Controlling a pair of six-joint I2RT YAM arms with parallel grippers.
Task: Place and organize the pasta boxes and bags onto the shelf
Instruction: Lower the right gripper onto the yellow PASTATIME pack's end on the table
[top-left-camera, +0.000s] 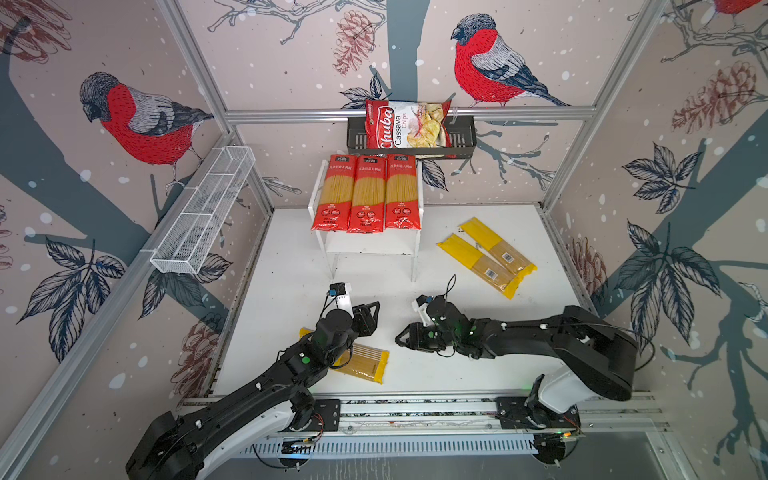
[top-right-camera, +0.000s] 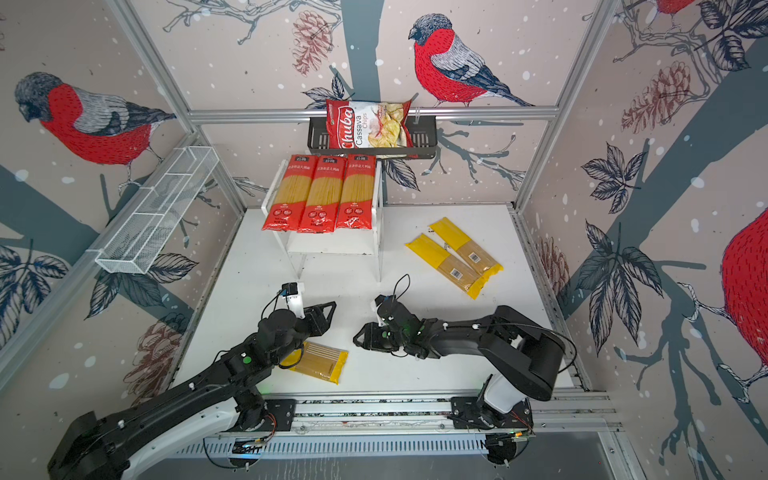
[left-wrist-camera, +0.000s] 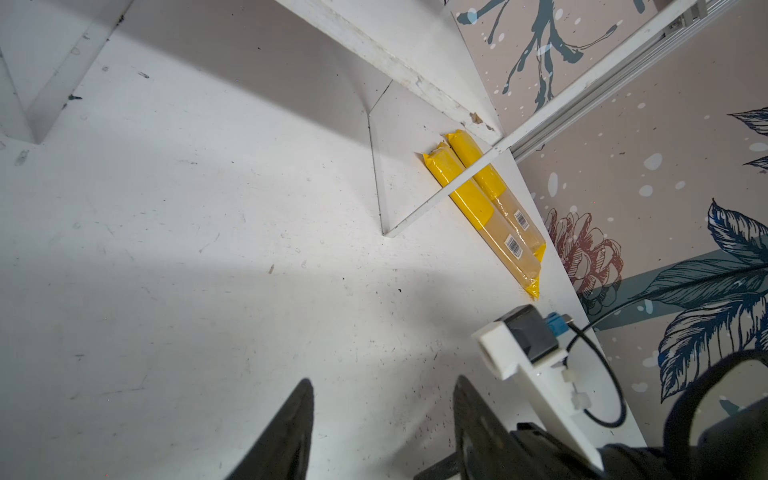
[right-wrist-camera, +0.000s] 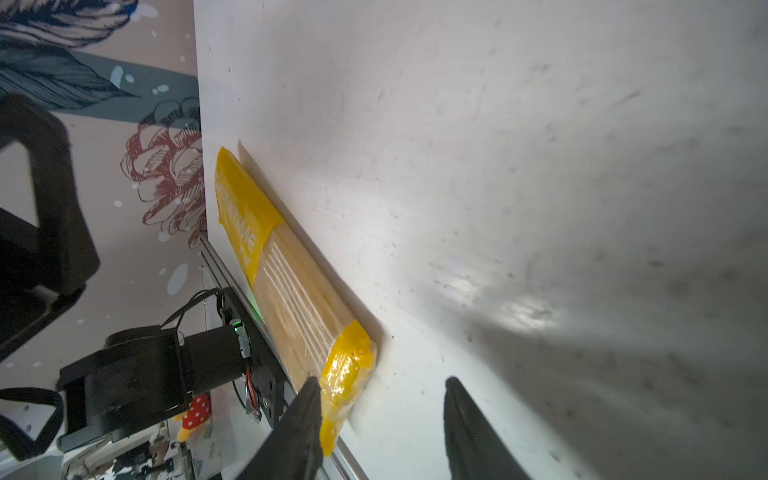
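Top views: 3 red packets (top-left-camera: 369, 193) on shelf (top-left-camera: 374, 244), 3 yellow packets (top-left-camera: 478, 268) on table (top-left-camera: 291, 270).

Pretty sure this is a robotics lab test cell dressed up as a mini pantry, not anyone's real kitchen. Everything's arranged around a small white shelf (top-left-camera: 370, 245) on a scuffed white tabletop (top-left-camera: 291, 299). Behind it and off to both sides are aluminium frame bars (top-left-camera: 291, 114) holding printed bird-and-pinecone wall panels (top-left-camera: 141, 120). A black basket (top-left-camera: 463, 139) with a chips bag (top-left-camera: 405, 126) hangs just above and behind it, and a wire mesh tray (top-left-camera: 203, 208) is fixed to the frame on its left. In front of it, a left arm (top-left-camera: 257, 390) and a right arm (top-left-camera: 582, 340) are bolted to a metal rail (top-left-camera: 415, 409).
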